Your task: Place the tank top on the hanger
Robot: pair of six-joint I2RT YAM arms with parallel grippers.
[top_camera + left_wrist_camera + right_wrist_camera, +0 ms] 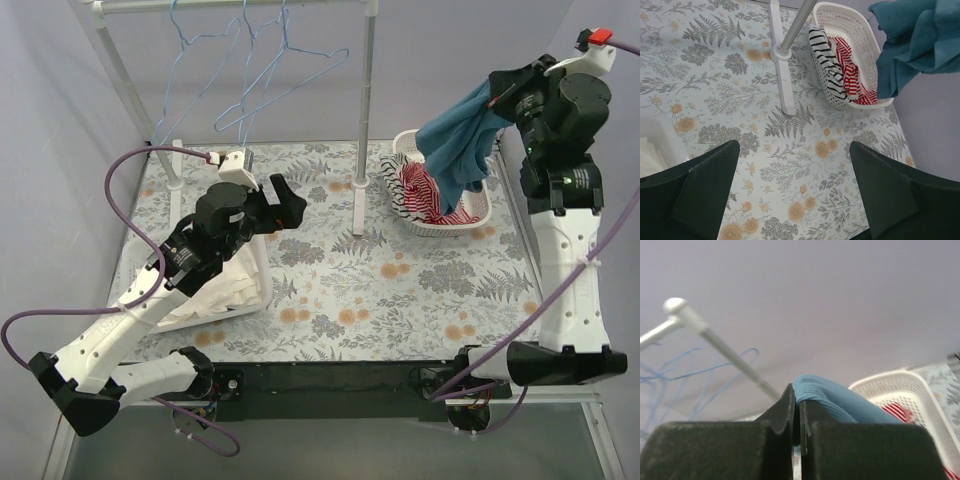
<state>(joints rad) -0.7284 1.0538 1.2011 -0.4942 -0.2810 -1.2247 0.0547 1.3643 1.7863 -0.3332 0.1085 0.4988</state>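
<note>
The teal-blue tank top (pixel 462 145) hangs bunched from my right gripper (pixel 497 98), which is shut on it and holds it above the white basket (pixel 405 146). In the right wrist view the fabric (pixel 840 402) is pinched between the closed fingers of the gripper (pixel 800 412). It also shows in the left wrist view (pixel 915 45). Several light-blue wire hangers (pixel 275 70) hang on the white rack's top bar (pixel 230 5) at the back left, also in the right wrist view (pixel 700 372). My left gripper (pixel 290 200) is open and empty above the table, left of the rack post (pixel 366 110).
The basket holds a red-and-white striped garment (pixel 430 195) and a black-and-white one (pixel 827 65). A clear bin with white cloth (pixel 225 290) sits under the left arm. The rack foot (pixel 782 75) lies on the floral tablecloth (pixel 400 290).
</note>
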